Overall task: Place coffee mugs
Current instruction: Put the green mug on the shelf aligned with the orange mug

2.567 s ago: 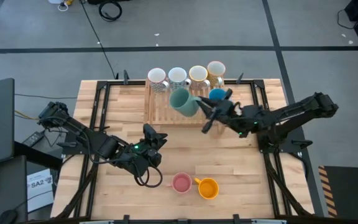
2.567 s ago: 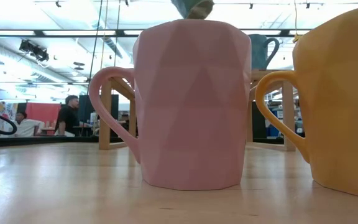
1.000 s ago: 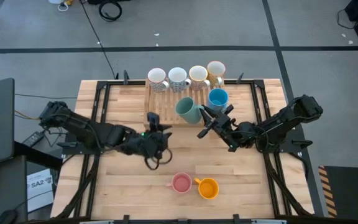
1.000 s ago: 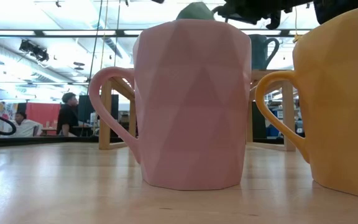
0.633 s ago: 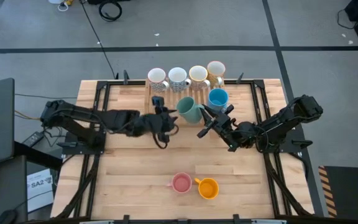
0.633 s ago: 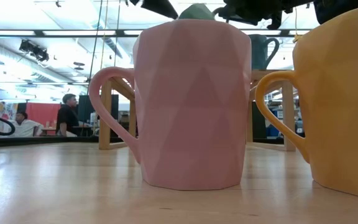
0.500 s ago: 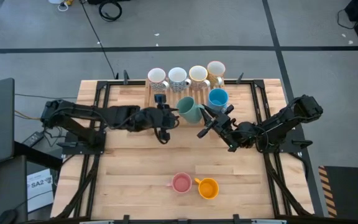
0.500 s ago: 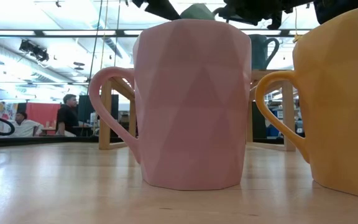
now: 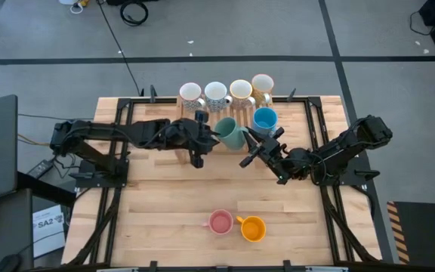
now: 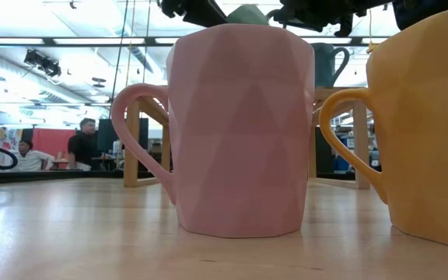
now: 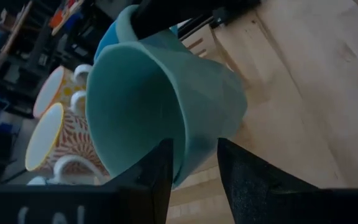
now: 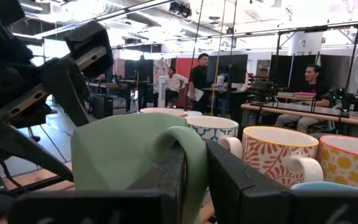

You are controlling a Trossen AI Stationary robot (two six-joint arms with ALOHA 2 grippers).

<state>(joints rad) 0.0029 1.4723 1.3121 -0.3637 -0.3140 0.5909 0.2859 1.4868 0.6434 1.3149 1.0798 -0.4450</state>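
The right hand (image 9: 249,142) is gripping the green mug (image 9: 230,133) by its handle, fingers clamped either side of the loop in the right wrist view, and holding it tilted above the wooden rack (image 9: 195,136) at the far side of the worktop (image 9: 293,211). The left hand (image 9: 207,133) is reaching in from the opposite side, fingers apart and straddling the mug's rim wall, one inside and one outside, not yet squeezing as far as I can tell. The mug's long axis is only tilted, mouth toward the left hand, so the mug is sitting directly between the two hands. Four pale mugs (image 9: 226,92) are standing in a row behind it, the blue mug (image 9: 264,119) just beside it, the pink mug (image 9: 220,222) and orange mug (image 9: 253,228) near the front edge. No readable writing is showing on any mug.
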